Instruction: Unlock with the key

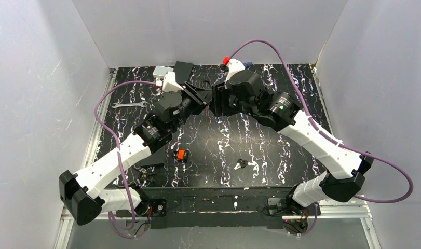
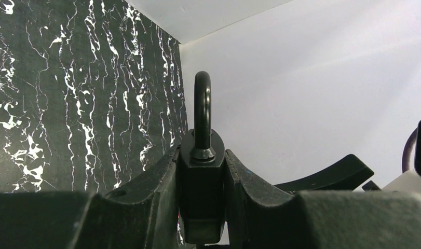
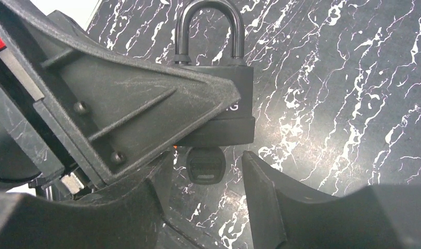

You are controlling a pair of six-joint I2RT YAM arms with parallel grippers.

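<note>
My left gripper [image 2: 200, 174] is shut on the black padlock [image 2: 200, 194] and holds its body above the table, with the shackle [image 2: 202, 111] seated in the body. In the right wrist view the padlock [image 3: 234, 111] has a dark-headed key [image 3: 204, 163] standing in its underside; only the head shows. My right gripper [image 3: 205, 179] is open, with one finger on each side of the key head and a gap to both. From above, the left gripper [image 1: 203, 97] and right gripper [image 1: 217, 101] meet at the table's back middle. A second small key [image 1: 242, 165] lies on the table near the front.
A small orange-bodied block [image 1: 181, 154] lies left of the loose key. A silver wrench [image 1: 129, 104] lies at the back left. A grey box [image 1: 160, 71] and a black box [image 1: 183, 69] stand at the back edge. White walls enclose the marbled black mat [image 1: 281, 161].
</note>
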